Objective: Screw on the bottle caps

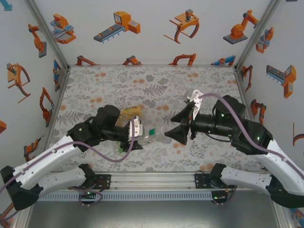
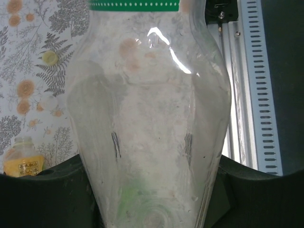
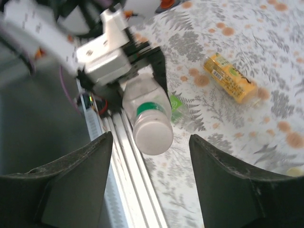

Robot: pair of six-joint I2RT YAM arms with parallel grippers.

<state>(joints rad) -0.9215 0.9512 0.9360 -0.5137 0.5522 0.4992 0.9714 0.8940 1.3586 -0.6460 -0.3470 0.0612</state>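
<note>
Left gripper [image 1: 134, 137] is clamped on the clear bottle [image 3: 145, 97], held level above the table, whitish cap [image 3: 153, 134] on its neck. Right gripper [image 3: 150, 140] has jaws apart, flanking the cap without touching. Risk: if half-threaded, that 1 cap drops off!

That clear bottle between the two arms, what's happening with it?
The left arm's jaws hold the clear plastic bottle with a green band sideways in the air. Its pale round screw cap sits on the neck. The right arm's jaws stand open facing the cap, apart from it. A yellow plastic bottle lies on the flowered table.
</note>
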